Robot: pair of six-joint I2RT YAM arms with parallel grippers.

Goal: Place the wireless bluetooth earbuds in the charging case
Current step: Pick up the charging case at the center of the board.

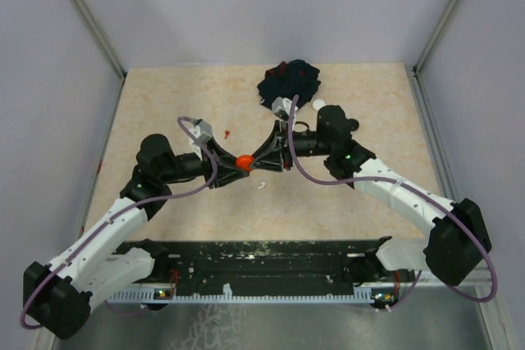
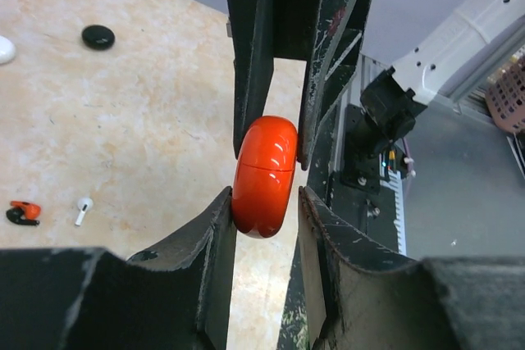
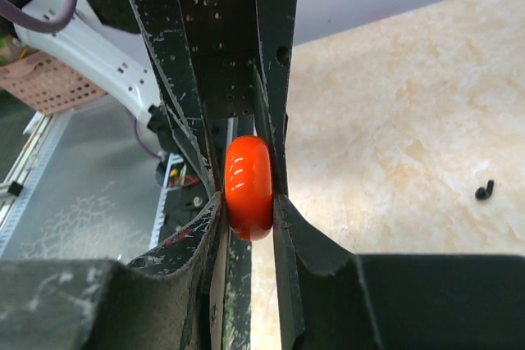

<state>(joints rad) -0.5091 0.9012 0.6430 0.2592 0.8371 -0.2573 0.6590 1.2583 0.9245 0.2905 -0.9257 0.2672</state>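
Observation:
The orange-red charging case (image 1: 243,161) is closed and held above the table between both grippers, which meet tip to tip. My left gripper (image 2: 265,202) is part open round its lower end (image 2: 264,176). My right gripper (image 3: 248,202) is shut on the case (image 3: 248,186) from the opposite side. A white earbud (image 2: 84,209) and a red-and-black earbud (image 2: 23,212) lie on the table in the left wrist view. The white earbud (image 1: 261,184) also shows just below the grippers in the top view. A tiny black earbud (image 3: 485,192) lies on the table in the right wrist view.
A dark navy cloth (image 1: 289,81) lies bunched at the table's far edge, with a white puck (image 1: 318,104) beside it. A black puck (image 2: 98,37) and a white puck (image 2: 4,49) show in the left wrist view. A small red piece (image 1: 227,132) lies left of centre.

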